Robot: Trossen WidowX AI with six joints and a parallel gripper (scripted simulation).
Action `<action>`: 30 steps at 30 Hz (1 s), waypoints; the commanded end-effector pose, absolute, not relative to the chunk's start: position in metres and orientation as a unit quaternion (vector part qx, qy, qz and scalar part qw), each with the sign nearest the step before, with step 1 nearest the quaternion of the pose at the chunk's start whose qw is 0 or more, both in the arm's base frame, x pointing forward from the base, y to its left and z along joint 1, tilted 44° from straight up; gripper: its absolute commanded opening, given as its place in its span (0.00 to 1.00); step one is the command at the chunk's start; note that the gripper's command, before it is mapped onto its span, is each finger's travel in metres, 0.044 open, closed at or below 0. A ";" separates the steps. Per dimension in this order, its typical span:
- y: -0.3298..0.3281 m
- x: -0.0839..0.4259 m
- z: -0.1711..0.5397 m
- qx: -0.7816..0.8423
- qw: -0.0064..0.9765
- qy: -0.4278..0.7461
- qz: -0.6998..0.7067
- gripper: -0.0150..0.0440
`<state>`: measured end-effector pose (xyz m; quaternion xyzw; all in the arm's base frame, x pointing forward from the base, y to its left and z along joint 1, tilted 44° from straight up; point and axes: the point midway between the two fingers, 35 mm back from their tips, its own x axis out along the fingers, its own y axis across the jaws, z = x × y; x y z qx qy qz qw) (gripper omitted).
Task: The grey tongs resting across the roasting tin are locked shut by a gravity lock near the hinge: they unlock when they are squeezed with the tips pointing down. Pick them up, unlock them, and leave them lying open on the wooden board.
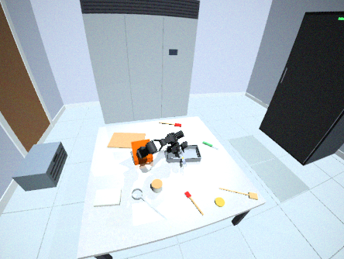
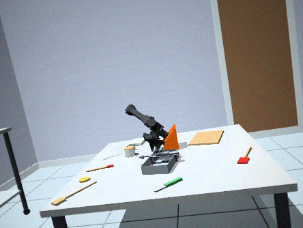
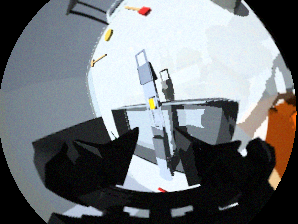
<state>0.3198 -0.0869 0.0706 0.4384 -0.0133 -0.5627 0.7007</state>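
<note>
The grey tongs (image 3: 145,73) (image 1: 184,164) lie across the roasting tin (image 2: 153,169) (image 1: 192,160) (image 3: 227,131), one end past its rim. They look shut, with a yellow mark near the middle. My gripper (image 3: 156,129) (image 2: 155,151) is partly open and empty, pointing down over the tin. In the wrist view the tongs run between the two fingertips; the exact height gap is hard to tell. The wooden board (image 1: 126,140) (image 2: 206,138) lies flat at the back left in the top view, with nothing on it.
An orange wedge (image 1: 135,146) (image 2: 173,139) (image 3: 283,132) stands by the arm, between tin and board. A can with an orange lid (image 1: 156,186) (image 2: 130,151), a strainer (image 1: 137,194) and a green-handled tool (image 1: 208,143) (image 2: 173,181) lie around the tin.
</note>
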 end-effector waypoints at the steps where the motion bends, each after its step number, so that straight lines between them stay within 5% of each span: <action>1: -0.092 0.323 0.065 0.437 0.701 -0.008 -0.563 0.69; 30: -0.132 0.338 0.044 0.434 0.704 -0.012 -0.561 0.69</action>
